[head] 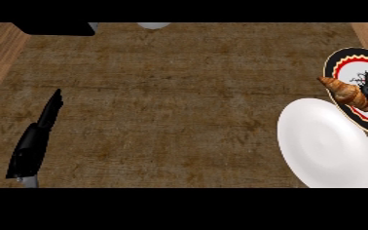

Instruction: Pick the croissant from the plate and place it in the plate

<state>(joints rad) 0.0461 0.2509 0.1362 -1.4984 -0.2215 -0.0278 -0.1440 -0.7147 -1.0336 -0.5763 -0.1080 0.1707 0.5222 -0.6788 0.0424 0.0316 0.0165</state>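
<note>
A brown croissant (340, 89) lies across the left rim of a patterned plate (335, 61) with a black, red and yellow border, at the far right. Its pointed tip sticks out past the rim. Just below, near the right edge, sits a plain white plate (320, 143) with nothing on it. A black sliver of my right hand (363, 88) shows at the right edge, against the croissant's right end; the rest of it is out of view. My left hand (34, 141) rests open at the lower left, fingers straight and pointing up.
A brown mat (165, 102) covers most of the counter. A black object (54, 28) sits at the top left, with a small white item (153, 25) beside it at the top edge. Bare wood (9, 46) shows along the left.
</note>
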